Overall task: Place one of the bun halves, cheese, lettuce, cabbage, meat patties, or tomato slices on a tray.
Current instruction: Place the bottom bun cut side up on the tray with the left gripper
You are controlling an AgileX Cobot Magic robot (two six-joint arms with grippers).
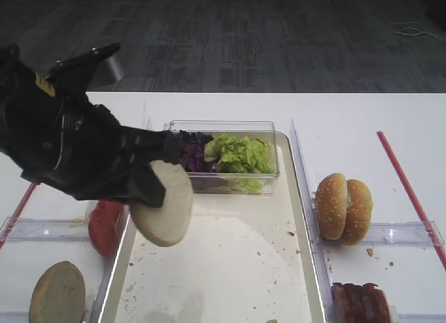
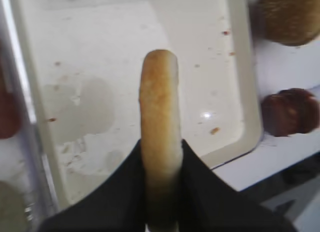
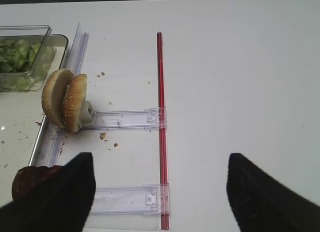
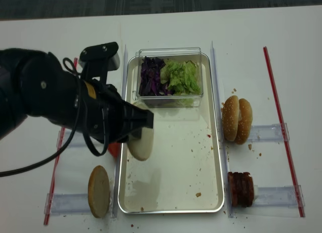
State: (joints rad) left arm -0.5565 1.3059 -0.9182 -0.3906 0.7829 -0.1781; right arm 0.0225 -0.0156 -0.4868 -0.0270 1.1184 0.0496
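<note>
Nearest to the left wrist camera, the left tool [image 2: 161,192] has its two dark fingers [image 2: 125,192] pressed on both faces of the bun half [image 2: 160,122]; it grips the lower part, and the bun stands on its edge with the tan rim toward the camera. In the high view this bun half [image 1: 167,204] shows its pale cut face and hangs above the left part of the tray [image 1: 296,218], not touching the floor. Under the tool the tray floor is off-white with crumbs.

Beyond the tool, at the far end of the tray, a clear box [image 4: 171,53] holds the cabbage [image 4: 149,77] on the left and the lettuce [image 4: 182,76] beside it on the right. Just left of the tool, outside the tray rim, lie a tomato slice [image 1: 104,225] and a browner bun half [image 4: 99,190].

On the right wrist view the right tool [image 3: 160,192] stands wide open above the white table [image 3: 240,66] and holds nothing. To its left stand two sesame buns [image 3: 65,99] on edge, and nearer, the meat patties [image 4: 241,188].
</note>
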